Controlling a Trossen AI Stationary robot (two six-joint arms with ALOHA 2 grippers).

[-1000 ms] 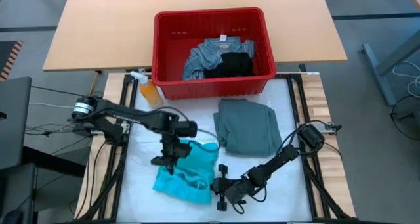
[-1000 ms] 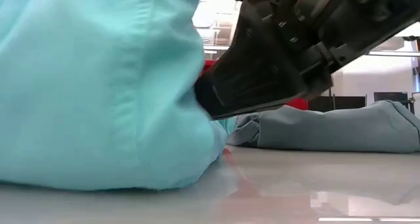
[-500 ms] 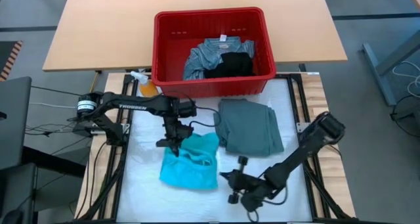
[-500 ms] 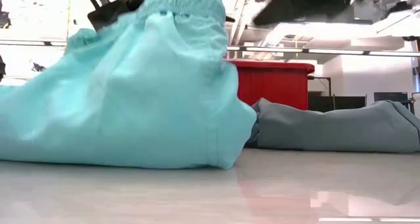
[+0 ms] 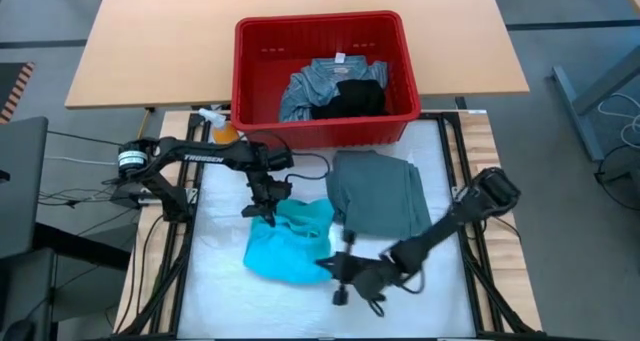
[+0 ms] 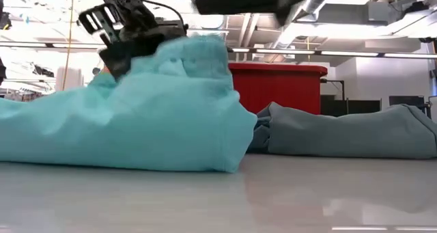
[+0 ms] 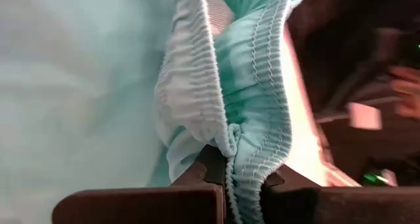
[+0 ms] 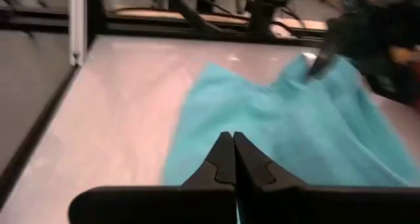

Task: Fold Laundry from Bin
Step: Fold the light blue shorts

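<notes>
The turquoise garment (image 5: 290, 243) is soft knit with a ribbed, gathered elastic band, seen close in the left wrist view (image 7: 249, 86). It lies crumpled in a loose heap on the glossy white mat (image 5: 220, 281), near the table's middle, bulging upward at its 12 o'clock edge in the low view (image 6: 136, 117).

The left gripper (image 5: 266, 205) sits at that 12 o'clock edge of the heap. Its fingers are clenched on the elastic band, which is pinched between the two dark tips and puckers there.

The right gripper (image 5: 340, 268) is raised above the table at the heap's 4 o'clock side. Its fingers (image 8: 222, 159) are pressed together with no gap, pointing at the cloth; whether they pinch any of it cannot be told.

At 3 o'clock from the turquoise piece lies the grey-green garment (image 5: 378, 193), a smooth folded rectangle with rounded, puffy edges (image 6: 348, 134).

The bin (image 5: 252, 81), red plastic with slotted walls and a thick rim, stands at 12 o'clock on the table. Inside it lie a mottled blue-grey garment (image 5: 312, 83) and a black one (image 5: 350, 99), both rumpled.

An orange bottle (image 5: 222, 131) stands at the bin's 8 o'clock corner.
</notes>
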